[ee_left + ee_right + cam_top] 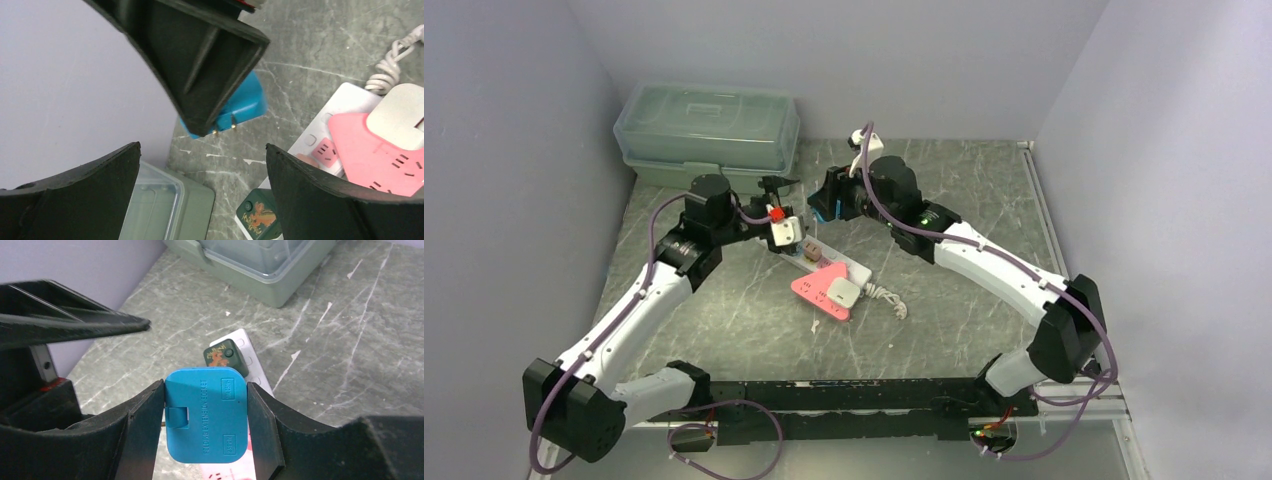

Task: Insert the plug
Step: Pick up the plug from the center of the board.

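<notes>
Blue plug (206, 415) is pinched on both sides by your right gripper (205, 386), jaws part closed around its body. From the left wrist you can see its two brass prongs (226, 125) poking out bare, so it's up in the air and not in any socket. Right under it lies the far end of the white power strip (240, 340), with a small dark green plug (225, 356) seated there. Further along the strip you've got a pink adapter (816, 288) with a white charger (843, 293) sitting on it, its coiled cord trailing onto the grey marble counter (964, 200). Your left gripper (202, 148) is spread wide, holding nothing, hanging close beside the blue plug. A lidded storage box (709, 130) sits in the far left corner.
</notes>
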